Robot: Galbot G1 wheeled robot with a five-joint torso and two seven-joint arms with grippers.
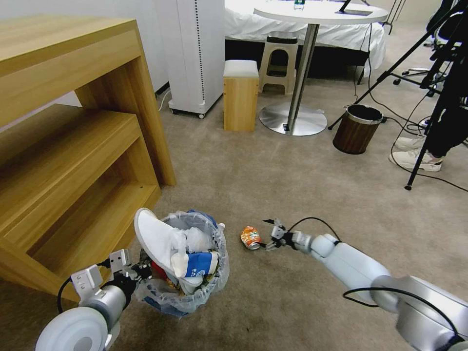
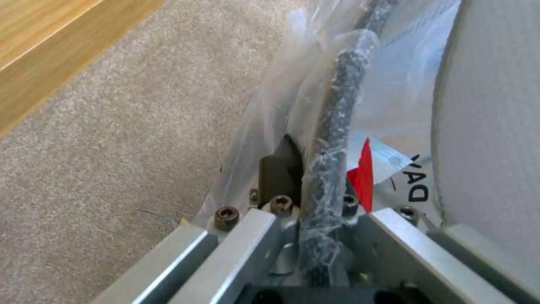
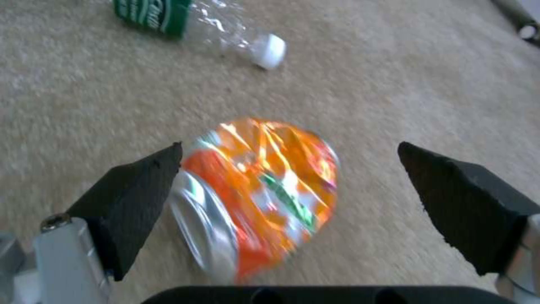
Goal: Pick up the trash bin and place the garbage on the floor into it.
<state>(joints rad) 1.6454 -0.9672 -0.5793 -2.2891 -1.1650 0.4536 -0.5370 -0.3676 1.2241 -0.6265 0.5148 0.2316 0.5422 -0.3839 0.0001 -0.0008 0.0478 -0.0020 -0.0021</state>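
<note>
My right pincer point(image 1: 267, 239) is spread wide around the crushed orange can point(image 1: 251, 237) lying on the beige floor point(image 1: 292, 185). My left pincer point(image 1: 140, 271) pinches the rim of the trash bin point(image 1: 214, 273), whose crinkled white liner bulges with a slipper point(image 1: 153, 236) and cups.

Room was evenly bright, shadows soft; head view bent at edges; orange can point(image 3: 259, 198) was motion-blurred (right wrist view), glare on its foil.
</note>
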